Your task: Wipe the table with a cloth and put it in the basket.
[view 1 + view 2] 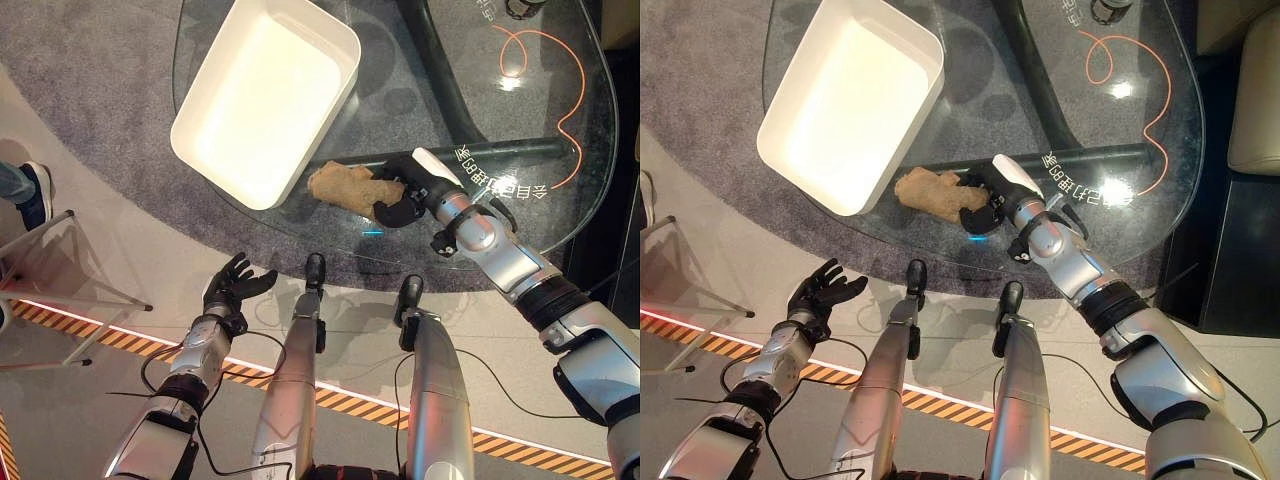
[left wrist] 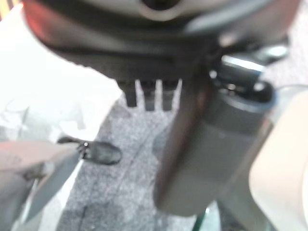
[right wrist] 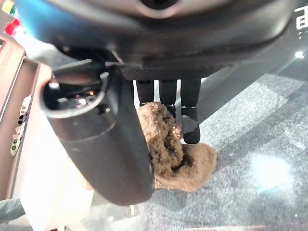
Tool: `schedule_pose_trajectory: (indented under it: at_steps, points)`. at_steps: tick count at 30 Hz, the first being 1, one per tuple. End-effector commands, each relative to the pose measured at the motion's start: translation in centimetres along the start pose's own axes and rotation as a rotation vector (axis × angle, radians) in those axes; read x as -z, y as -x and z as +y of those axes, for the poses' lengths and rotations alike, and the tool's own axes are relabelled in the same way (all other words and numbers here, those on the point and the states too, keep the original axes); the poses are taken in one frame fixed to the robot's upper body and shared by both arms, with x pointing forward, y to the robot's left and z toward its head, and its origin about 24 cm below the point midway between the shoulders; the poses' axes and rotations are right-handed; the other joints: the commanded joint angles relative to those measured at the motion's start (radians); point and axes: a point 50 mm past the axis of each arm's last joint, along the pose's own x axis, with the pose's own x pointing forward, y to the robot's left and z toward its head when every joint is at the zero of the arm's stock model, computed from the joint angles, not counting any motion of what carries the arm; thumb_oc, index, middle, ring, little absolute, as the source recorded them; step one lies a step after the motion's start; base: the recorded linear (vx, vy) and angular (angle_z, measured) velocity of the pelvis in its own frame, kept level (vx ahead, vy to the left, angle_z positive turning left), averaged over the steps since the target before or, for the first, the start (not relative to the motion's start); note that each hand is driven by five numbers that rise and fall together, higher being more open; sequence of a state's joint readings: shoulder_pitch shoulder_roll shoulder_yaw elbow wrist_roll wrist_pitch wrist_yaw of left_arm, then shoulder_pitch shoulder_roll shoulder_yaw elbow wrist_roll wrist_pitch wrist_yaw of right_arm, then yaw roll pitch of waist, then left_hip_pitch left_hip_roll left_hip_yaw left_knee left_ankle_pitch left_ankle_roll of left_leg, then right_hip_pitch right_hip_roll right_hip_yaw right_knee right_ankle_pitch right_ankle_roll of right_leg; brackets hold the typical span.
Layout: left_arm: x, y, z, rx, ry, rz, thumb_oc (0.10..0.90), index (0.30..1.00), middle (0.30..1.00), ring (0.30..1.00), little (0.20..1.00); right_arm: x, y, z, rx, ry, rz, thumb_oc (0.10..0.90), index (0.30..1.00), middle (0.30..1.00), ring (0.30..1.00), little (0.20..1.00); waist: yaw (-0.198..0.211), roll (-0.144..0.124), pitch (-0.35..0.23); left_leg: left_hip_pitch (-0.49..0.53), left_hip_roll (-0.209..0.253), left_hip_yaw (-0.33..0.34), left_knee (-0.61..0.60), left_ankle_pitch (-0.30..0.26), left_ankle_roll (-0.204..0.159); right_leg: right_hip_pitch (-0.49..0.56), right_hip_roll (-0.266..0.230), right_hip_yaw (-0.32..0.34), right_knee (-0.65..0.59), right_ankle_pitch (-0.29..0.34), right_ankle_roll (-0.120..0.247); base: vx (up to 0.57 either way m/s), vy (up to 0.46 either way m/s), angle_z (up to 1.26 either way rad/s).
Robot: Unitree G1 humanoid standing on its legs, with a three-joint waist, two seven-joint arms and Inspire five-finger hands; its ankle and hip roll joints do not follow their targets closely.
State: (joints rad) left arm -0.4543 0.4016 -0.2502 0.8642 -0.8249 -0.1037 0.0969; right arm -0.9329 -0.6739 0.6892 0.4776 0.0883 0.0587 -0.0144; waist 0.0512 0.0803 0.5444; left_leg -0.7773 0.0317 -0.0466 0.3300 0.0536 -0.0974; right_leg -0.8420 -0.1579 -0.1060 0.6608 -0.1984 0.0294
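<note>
Down at lower left, my left hand [image 1: 232, 285] hangs off the table edge with fingers relaxed and spread, holding nothing. Further along, the white basket [image 1: 205, 140] sits on the glass table [image 1: 560, 200], and just beside its near corner lies the brown cloth [image 1: 345, 188], bunched up. My right hand [image 1: 410, 190] has its fingers curled round the cloth's right end. It looks soft, light and floppy; I judge that a grip on the thick bunched middle would hold best.

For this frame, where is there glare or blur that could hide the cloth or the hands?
Left eye view: bright glare spot on the glass table, away from the cloth. Left wrist view: left hand badly blurred. Right wrist view: cloth sharp, right hand curled on it.
</note>
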Motion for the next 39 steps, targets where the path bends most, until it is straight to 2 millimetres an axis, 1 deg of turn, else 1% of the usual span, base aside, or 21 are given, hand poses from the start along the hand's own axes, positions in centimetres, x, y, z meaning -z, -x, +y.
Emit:
schedule_pose_trajectory:
  at_steps: [1, 3, 4, 8, 9, 14, 16, 18, 20, 21, 22, 25, 26, 27, 30, 32, 33, 35, 37, 39]
  points:
    - [-0.7, 0.4, 2.3, -0.120, 0.103, -0.080, 0.800, 0.900, 0.900, 0.900, 0.900, -6.1, 0.3, -2.0, 0.059, -0.013, -0.289, 0.100, 0.300, 0.300, 0.300, 0.200, 0.003, -0.023, -0.024, 0.028, -0.054, 0.066, 0.112, -0.081, 0.068, 0.053, 0.060, -0.057, -0.138, 0.111, 0.009, 0.00, 0.000, 0.00]
    - [-0.8, 0.4, 2.4, -0.129, 0.115, -0.090, 0.800, 0.900, 0.900, 0.900, 0.900, -6.0, 0.3, -2.0, 0.064, -0.020, -0.286, 0.100, 0.300, 0.300, 0.300, 0.200, 0.001, -0.024, -0.024, 0.028, -0.055, 0.066, 0.112, -0.081, 0.068, 0.054, 0.062, -0.055, -0.139, 0.111, 0.009, 0.00, 0.000, 0.00]
    - [-1.1, 0.4, 2.7, -0.159, 0.144, -0.107, 0.800, 0.900, 0.900, 0.900, 0.900, -5.6, 0.3, -2.1, 0.080, -0.046, -0.276, 0.100, 0.300, 0.300, 0.300, 0.200, 0.000, -0.025, -0.024, 0.029, -0.055, 0.065, 0.111, -0.081, 0.069, 0.054, 0.064, -0.054, -0.140, 0.110, 0.009, 0.00, 0.000, 0.00]
    - [-1.8, 0.3, 3.4, -0.212, 0.215, -0.137, 0.800, 0.900, 0.900, 0.900, 0.900, -5.5, 0.3, -2.2, 0.095, -0.089, -0.280, 0.100, 0.300, 0.300, 0.300, 0.200, -0.001, -0.028, -0.024, 0.024, -0.052, 0.066, 0.118, -0.085, 0.067, 0.050, 0.061, -0.055, -0.134, 0.107, 0.008, 0.00, 0.000, 0.00]
    - [-2.3, 0.3, 3.8, -0.241, 0.249, -0.162, 0.800, 0.900, 0.900, 0.900, 0.900, -5.4, 0.3, -2.3, 0.112, -0.102, -0.279, 0.100, 0.300, 0.300, 0.300, 0.200, -0.001, -0.029, -0.024, 0.024, -0.052, 0.064, 0.120, -0.086, 0.067, 0.051, 0.061, -0.055, -0.134, 0.107, 0.008, 0.00, 0.000, 0.00]
    - [-3.5, 0.3, 4.0, -0.284, 0.310, -0.220, 0.800, 0.900, 0.900, 0.900, 0.900, -5.2, 0.3, -2.7, 0.189, -0.145, -0.270, 0.100, 0.300, 0.300, 0.300, 0.200, -0.003, -0.030, -0.024, 0.024, -0.052, 0.061, 0.120, -0.086, 0.066, 0.050, 0.061, -0.052, -0.130, 0.106, 0.007, 0.00, 0.000, 0.00]
    - [-4.4, 0.4, 4.4, -0.324, 0.349, -0.276, 0.800, 0.900, 0.900, 0.900, 0.900, -5.0, 0.5, -3.4, 0.269, -0.217, -0.276, 0.100, 0.300, 0.300, 0.300, 0.200, -0.004, -0.028, -0.024, 0.023, -0.051, 0.060, 0.124, -0.088, 0.067, 0.048, 0.062, -0.050, -0.123, 0.102, 0.007, 0.00, 0.000, 0.00]
    - [-5.8, 0.6, 4.8, -0.387, 0.330, -0.345, 0.800, 0.900, 0.900, 0.900, 0.900, -5.1, 0.7, -3.9, 0.336, -0.271, -0.292, 0.100, 0.300, 0.300, 0.300, 0.200, -0.005, -0.029, -0.024, 0.021, -0.050, 0.061, 0.124, -0.089, 0.066, 0.047, 0.061, -0.050, -0.123, 0.101, 0.008, 0.00, 0.000, 0.00]
    - [-6.2, 0.6, 4.9, -0.399, 0.332, -0.360, 0.800, 0.900, 0.900, 0.900, 0.900, -5.2, 0.8, -4.1, 0.355, -0.291, -0.299, 0.100, 0.300, 0.300, 0.300, 0.200, -0.005, -0.029, -0.024, 0.021, -0.049, 0.060, 0.124, -0.089, 0.066, 0.047, 0.061, -0.050, -0.123, 0.101, 0.008, 0.00, 0.000, 0.00]
    - [-6.8, 0.7, 5.0, -0.429, 0.327, -0.391, 0.800, 0.900, 0.900, 0.900, 0.900, -5.2, 0.9, -4.3, 0.383, -0.313, -0.304, 0.100, 0.300, 0.300, 0.300, 0.200, -0.006, -0.030, -0.024, 0.020, -0.049, 0.059, 0.124, -0.089, 0.066, 0.046, 0.062, -0.049, -0.123, 0.101, 0.008, 0.00, 0.000, 0.00]
    - [-8.7, 1.4, 5.2, -0.506, 0.323, -0.520, 0.800, 0.900, 0.900, 0.900, 0.900, -5.6, 1.4, -4.8, 0.481, -0.396, -0.338, 0.100, 0.300, 0.300, 0.300, 0.200, -0.006, -0.032, -0.024, 0.020, -0.050, 0.051, 0.124, -0.091, 0.065, 0.047, 0.065, -0.046, -0.121, 0.099, 0.008, 0.00, 0.000, 0.00]
    - [-10.4, 2.1, 4.5, -0.527, 0.343, -0.634, 0.800, 0.900, 0.900, 0.900, 0.900, -6.2, 2.0, -5.1, 0.551, -0.455, -0.381, 0.100, 0.300, 0.300, 0.300, 0.200, -0.004, -0.035, -0.024, 0.016, -0.053, 0.046, 0.127, -0.094, 0.066, 0.045, 0.067, -0.044, -0.118, 0.097, 0.009, 0.00, 0.000, 0.00]
    - [-10.7, 2.2, 4.3, -0.526, 0.346, -0.647, 0.800, 0.900, 0.900, 0.900, 0.900, -6.3, 2.1, -5.1, 0.561, -0.464, -0.386, 0.100, 0.300, 0.300, 0.300, 0.200, -0.004, -0.036, -0.024, 0.015, -0.053, 0.046, 0.127, -0.095, 0.066, 0.044, 0.066, -0.044, -0.117, 0.097, 0.009, 0.00, 0.000, 0.00]
    - [-11.6, 2.5, 3.8, -0.517, 0.353, -0.710, 0.800, 0.900, 0.900, 0.900, 0.900, -6.7, 2.4, -5.2, 0.592, -0.492, -0.407, 0.100, 0.300, 0.300, 0.300, 0.200, -0.004, -0.038, -0.024, 0.012, -0.052, 0.046, 0.126, -0.095, 0.066, 0.041, 0.067, -0.045, -0.118, 0.098, 0.010, 0.00, 0.000, 0.00]
    - [-12.8, 3.0, 2.9, -0.481, 0.382, -0.781, 0.800, 0.900, 0.900, 0.900, 0.900, -7.0, 2.8, -5.5, 0.628, -0.521, -0.435, 0.100, 0.300, 0.300, 0.300, 0.200, -0.006, -0.041, -0.024, 0.011, -0.053, 0.046, 0.123, -0.095, 0.068, 0.040, 0.068, -0.044, -0.122, 0.100, 0.011, 0.00, 0.000, 0.00]
    - [-14.0, 3.6, 1.9, -0.431, 0.414, -0.855, 0.800, 0.900, 0.900, 0.900, 0.900, -7.3, 3.4, -5.8, 0.661, -0.550, -0.470, 0.100, 0.300, 0.300, 0.300, 0.200, -0.008, -0.040, -0.024, 0.011, -0.054, 0.045, 0.121, -0.097, 0.069, 0.039, 0.067, -0.042, -0.123, 0.101, 0.012, 0.00, 0.000, 0.00]
    - [-14.3, 3.8, 1.5, -0.409, 0.429, -0.879, 0.800, 0.900, 0.900, 0.900, 0.900, -7.4, 3.6, -5.9, 0.670, -0.555, -0.483, 0.100, 0.300, 0.300, 0.300, 0.200, -0.009, -0.039, -0.024, 0.011, -0.054, 0.045, 0.122, -0.097, 0.068, 0.039, 0.068, -0.041, -0.123, 0.100, 0.012, 0.00, 0.000, 0.00]
    - [-15.2, 4.6, 0.0, -0.329, 0.452, -0.942, 0.800, 0.900, 0.900, 0.900, 0.900, -7.7, 4.4, -6.0, 0.696, -0.578, -0.526, 0.100, 0.300, 0.300, 0.300, 0.200, -0.011, -0.037, -0.024, 0.013, -0.057, 0.047, 0.122, -0.102, 0.070, 0.042, 0.067, -0.039, -0.123, 0.100, 0.015, 0.00, 0.000, 0.00]
    - [-16.0, 5.3, -0.9, -0.268, 0.465, -0.980, 0.800, 0.900, 0.900, 0.900, 0.900, -7.9, 5.0, -6.1, 0.709, -0.593, -0.564, 0.100, 0.300, 0.300, 0.300, 0.200, -0.012, -0.039, -0.024, 0.014, -0.056, 0.049, 0.119, -0.103, 0.070, 0.043, 0.066, -0.042, -0.126, 0.101, 0.016, 0.00, 0.000, 0.00]
    - [-16.4, 5.8, -1.6, -0.212, 0.466, -1.005, 0.800, 0.900, 0.900, 0.900, 0.900, -8.1, 5.4, -6.0, 0.718, -0.598, -0.591, 0.100, 0.300, 0.300, 0.300, 0.200, -0.011, -0.039, -0.024, 0.014, -0.058, 0.048, 0.118, -0.104, 0.071, 0.045, 0.064, -0.043, -0.129, 0.103, 0.017, 0.00, 0.000, 0.00]
